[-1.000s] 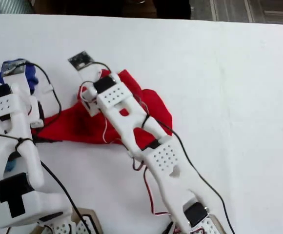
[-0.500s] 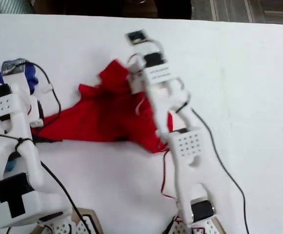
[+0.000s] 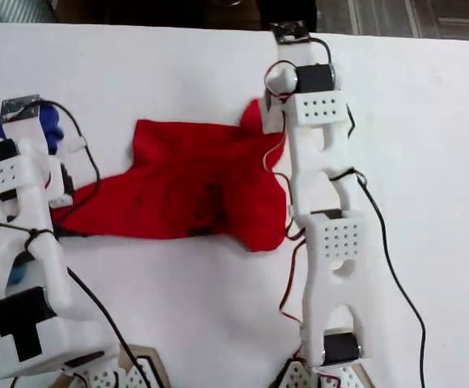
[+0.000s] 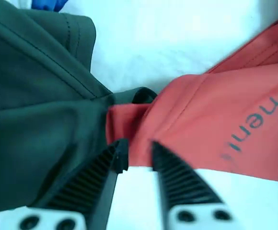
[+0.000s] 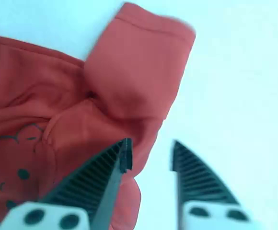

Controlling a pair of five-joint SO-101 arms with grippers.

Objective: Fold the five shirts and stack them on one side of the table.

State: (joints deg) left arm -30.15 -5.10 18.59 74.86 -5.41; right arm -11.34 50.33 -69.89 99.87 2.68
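Overhead view, close wrist views, apparently sharing shirt [image 3: 194, 190]

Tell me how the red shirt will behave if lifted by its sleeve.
Probably floppy: the red shirt lies wrinkled and bunched, so it should droop and trail. Likely light, being thin cloth. The sleeve is folded over, so it may unfold when raised.

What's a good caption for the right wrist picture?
Open right claw above a red shirt sleeve on the white table.
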